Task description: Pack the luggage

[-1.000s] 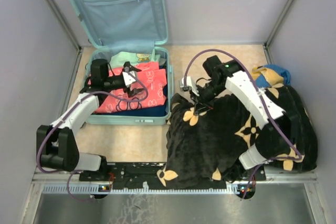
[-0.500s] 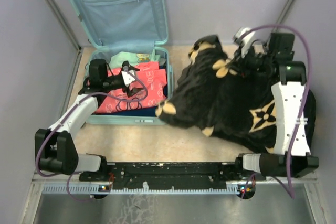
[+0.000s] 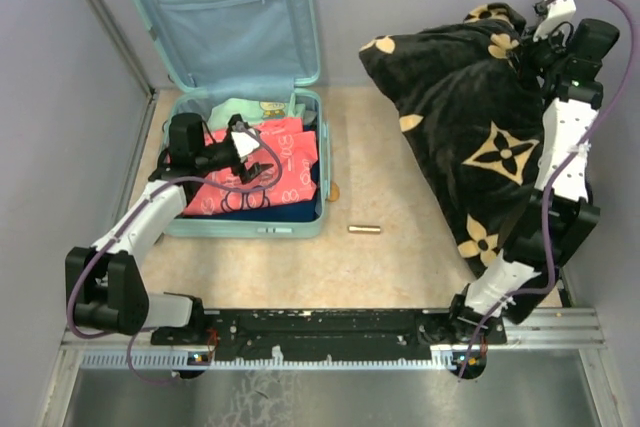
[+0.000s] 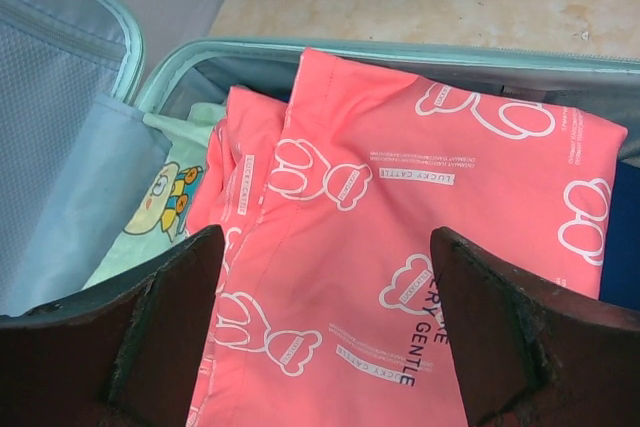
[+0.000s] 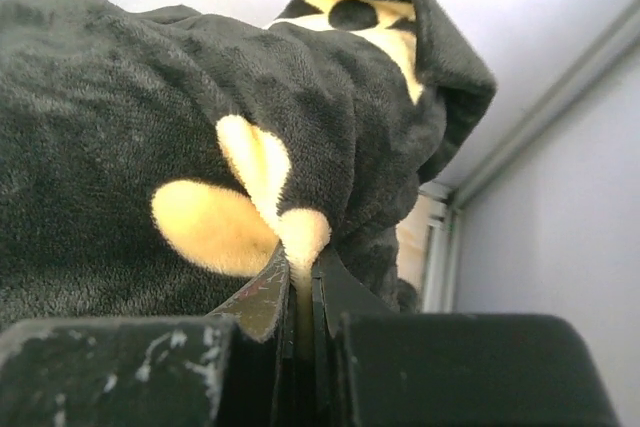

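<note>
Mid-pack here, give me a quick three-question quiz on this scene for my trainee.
1. True or false: the right gripper is shut on the black blanket.
2. What lies on top inside the luggage? A) pink printed cloth B) the black blanket C) a shoe
3. Fill in: the left gripper, above the luggage, has its jaws ____.
Key: 1 true; 2 A; 3 open.
</note>
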### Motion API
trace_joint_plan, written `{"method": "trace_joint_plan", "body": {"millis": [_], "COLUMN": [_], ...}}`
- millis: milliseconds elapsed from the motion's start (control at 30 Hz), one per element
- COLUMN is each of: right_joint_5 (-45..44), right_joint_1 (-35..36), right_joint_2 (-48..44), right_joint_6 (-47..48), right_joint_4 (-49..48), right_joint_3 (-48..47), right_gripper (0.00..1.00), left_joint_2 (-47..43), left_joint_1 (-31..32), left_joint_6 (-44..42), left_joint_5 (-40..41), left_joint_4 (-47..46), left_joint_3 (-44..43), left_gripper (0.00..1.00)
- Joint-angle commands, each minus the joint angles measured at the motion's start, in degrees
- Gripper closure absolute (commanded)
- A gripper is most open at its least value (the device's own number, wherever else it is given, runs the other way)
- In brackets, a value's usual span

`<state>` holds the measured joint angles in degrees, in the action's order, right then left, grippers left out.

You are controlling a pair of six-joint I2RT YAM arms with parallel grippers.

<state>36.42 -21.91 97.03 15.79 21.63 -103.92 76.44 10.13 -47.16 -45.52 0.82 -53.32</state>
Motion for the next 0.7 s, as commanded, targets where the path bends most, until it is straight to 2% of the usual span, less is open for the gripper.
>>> {"method": "trace_joint_plan", "body": {"millis": [0, 67, 133, 167, 200, 267, 300, 333, 400, 500, 667], "right_joint_5": [-22.4, -25.4, -27.8, -29.1, -30.3, -30.8, -29.2, -27.2, -20.8, -5.8, 13.6], "right_joint_1": [-1.5, -1.7, -1.7, -1.7, -1.7, -1.7, -1.7, -1.7, -1.1, 0.3, 5.2], "right_joint_2": [9.9, 14.3, 17.9, 19.0, 19.7, 20.1, 20.1, 19.7, 18.4, 15.4, 6.6], "right_joint_6": [6.0, 7.6, 8.2, 8.2, 8.1, 7.2, 6.6, 5.9, 5.1, 4.8, 2.4], "right_joint_4": [-5.6, -0.9, 3.2, 4.4, 5.1, 6.2, 7.0, 7.9, 9.6, 12.3, 5.9], "right_joint_3": [-6.6, -12.4, -17.3, -19.0, -20.1, -21.6, -22.2, -22.7, -23.1, -22.2, -10.9], "right_gripper": [0.93, 0.79, 0.74, 0.68, 0.57, 0.28, 0.18, 0.13, 0.08, 0.04, 0.01], "left_joint_2": [-0.1, 0.8, 1.5, 1.8, 2.2, 2.8, 3.1, 3.3, 3.6, 3.6, 3.3], "left_joint_1": [0.2, 0.2, 0.2, 0.2, 0.2, 0.2, 0.2, 0.2, 0.1, 0.1, 0.1], "left_joint_6": [2.8, 4.1, 5.0, 5.5, 6.0, 6.8, 7.1, 7.1, 7.4, 9.0, 9.4], "left_joint_5": [1.9, 2.9, 4.0, 4.6, 5.2, 6.6, 7.4, 7.8, 8.3, 9.5, 10.2], "left_joint_4": [0.2, 1.4, 2.0, 2.5, 2.7, 3.3, 3.6, 3.9, 4.4, 5.3, 7.1], "left_joint_3": [-1.3, -2.4, -3.4, -3.9, -4.4, -5.7, -6.3, -6.9, -7.8, -9.1, -10.4], "left_gripper": [0.11, 0.11, 0.10, 0.10, 0.10, 0.10, 0.09, 0.09, 0.08, 0.07, 0.05]}}
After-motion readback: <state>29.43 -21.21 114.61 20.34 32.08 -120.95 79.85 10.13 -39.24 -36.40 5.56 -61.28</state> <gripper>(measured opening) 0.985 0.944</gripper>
